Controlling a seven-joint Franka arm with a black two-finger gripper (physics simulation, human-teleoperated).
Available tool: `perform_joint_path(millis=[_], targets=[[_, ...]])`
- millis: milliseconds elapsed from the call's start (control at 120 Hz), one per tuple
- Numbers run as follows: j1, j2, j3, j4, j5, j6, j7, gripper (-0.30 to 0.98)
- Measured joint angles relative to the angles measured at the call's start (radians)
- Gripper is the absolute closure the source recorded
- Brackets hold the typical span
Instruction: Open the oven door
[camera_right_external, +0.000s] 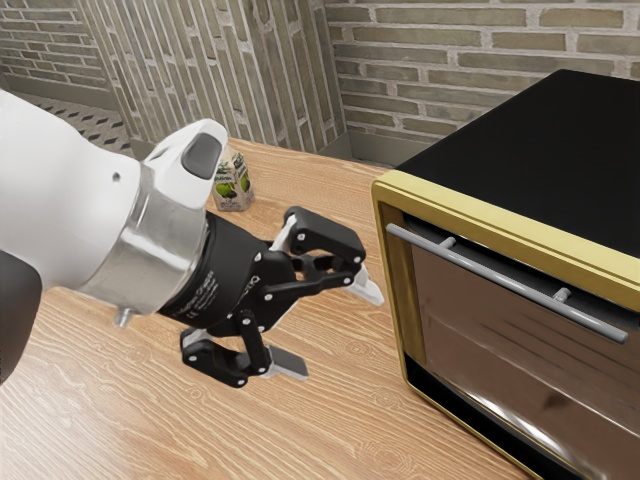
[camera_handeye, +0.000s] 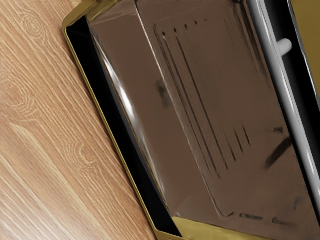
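Observation:
My gripper (camera_right_external: 337, 330) is open, its two fingers spread wide with nothing between them, just to the left of the oven front in the exterior view. The oven (camera_right_external: 520, 150) has a black top and a yellow frame, and its glass door (camera_right_external: 510, 350) is closed. A grey bar handle (camera_right_external: 500, 280) runs along the door's upper edge, apart from the fingers. In the wrist view the brown glass door (camera_handeye: 200, 110) faces my hand, with the handle (camera_handeye: 282, 92) along one side of it.
A small carton with green pictures (camera_right_external: 233, 182) stands on the wooden table (camera_right_external: 330, 430), behind my gripper in the exterior view. Brick walls rise beyond the table. Bare wood also lies beside the oven's base in the wrist view.

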Motion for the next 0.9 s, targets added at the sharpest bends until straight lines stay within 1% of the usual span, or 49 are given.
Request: perform_joint_path(millis=[133,250,383,900], targets=[[0.003,0.039,-0.006,0.042,0.012,0.002,-0.038,0.0],[0.003,0.106,-0.006,0.088,0.07,0.003,-0.061,0.0],[0.003,0.139,-0.006,0.105,0.098,0.005,-0.082,0.0],[0.032,0.233,0.002,0.164,0.114,0.019,-0.113,0.0]])
